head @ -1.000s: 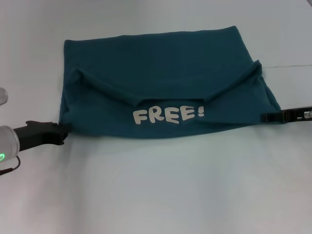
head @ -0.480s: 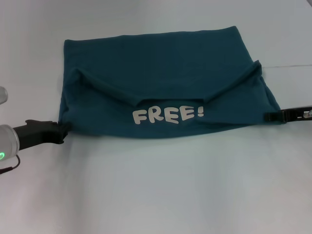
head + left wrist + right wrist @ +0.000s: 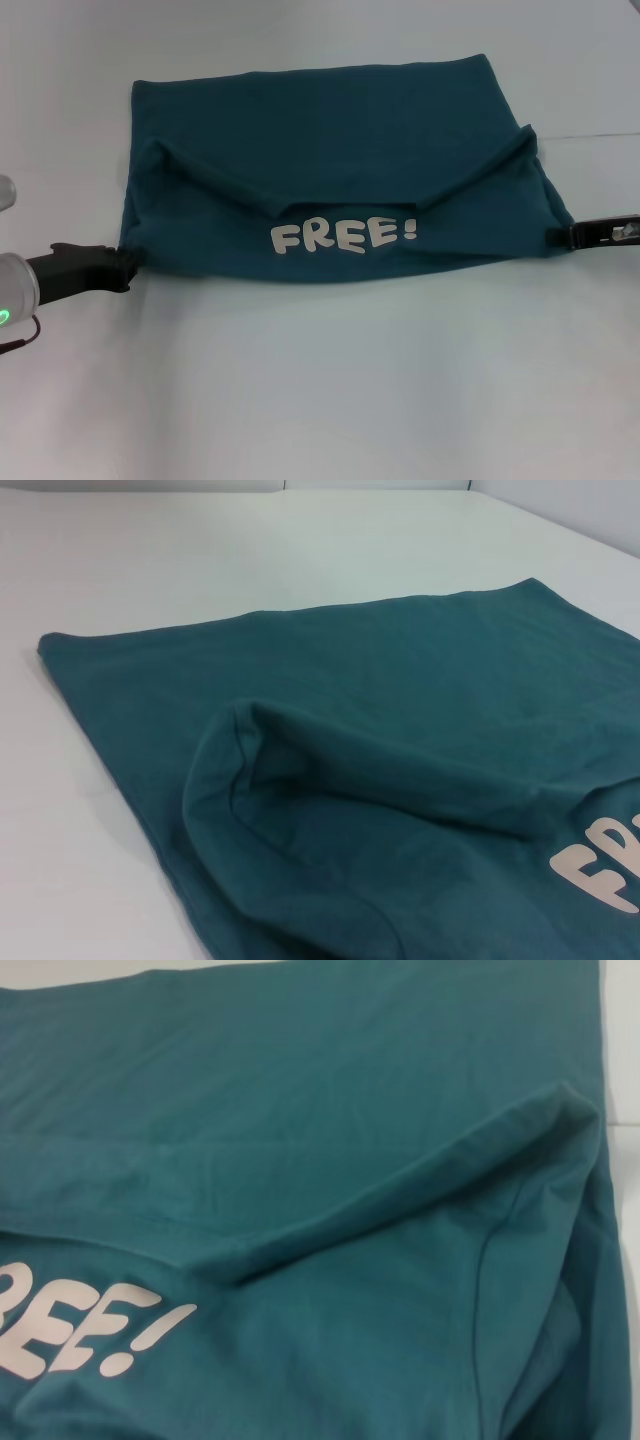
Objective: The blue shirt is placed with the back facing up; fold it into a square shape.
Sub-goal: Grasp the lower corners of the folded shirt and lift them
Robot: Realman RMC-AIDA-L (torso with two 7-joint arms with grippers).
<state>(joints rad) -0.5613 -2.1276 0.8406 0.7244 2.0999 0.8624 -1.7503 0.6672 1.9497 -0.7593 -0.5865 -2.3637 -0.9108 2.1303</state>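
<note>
The white table (image 3: 320, 400) fills the scene, and spread across its far half lies the blue shirt (image 3: 330, 140), already folded over so the white "FREE!" lettering (image 3: 345, 236) faces up on the near flap. It's soft, limp, light cloth; it'll sag and crease, so grips belong at the corners and hems. The left gripper (image 3: 122, 268) sits at the shirt's near left corner, the right gripper (image 3: 560, 236) at the near right edge. The left pincer is pinching fabric; whether the right is pinching fabric or parted, I can't tell from here.
</note>
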